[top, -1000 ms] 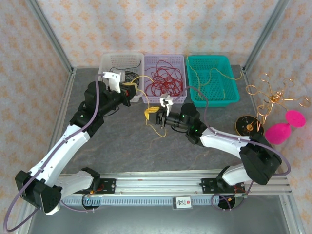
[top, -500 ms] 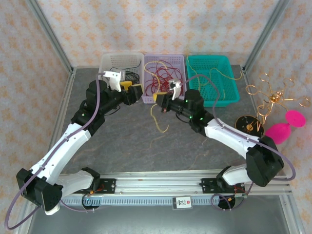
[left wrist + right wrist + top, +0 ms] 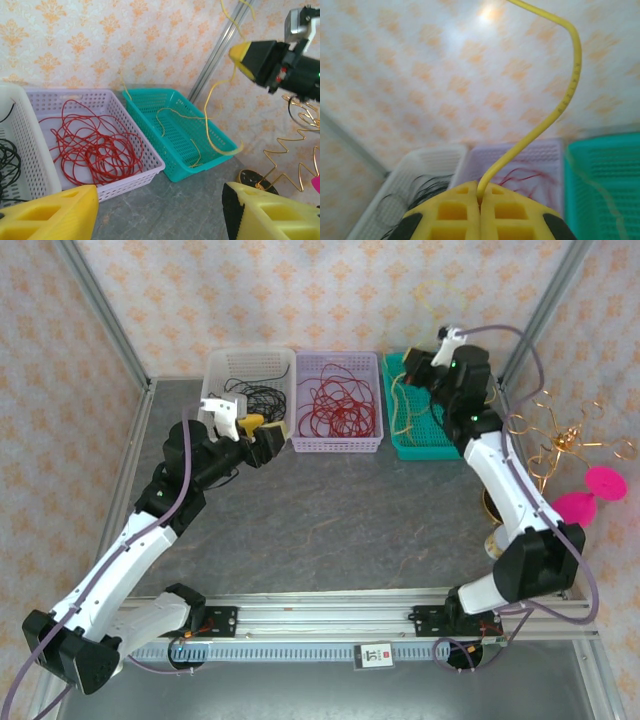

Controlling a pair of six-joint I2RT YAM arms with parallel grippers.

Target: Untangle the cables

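One yellow wire (image 3: 540,127) clamped in right jaws, high over teal basket (image 3: 441,447) at back-right corner of counter (image 3: 330,510), tail dangling above it | left jaws wide, empty | risk: lowering may snag tail on mesh, tipping basket

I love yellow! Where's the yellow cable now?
The yellow cable is pinched in the shut right gripper; in the left wrist view it dangles upper right, above the teal basket.

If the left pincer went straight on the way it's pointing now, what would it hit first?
Most likely the patterned wall; it lies straight ahead of the open left pincer, beyond and above the baskets, though depth is unclear.
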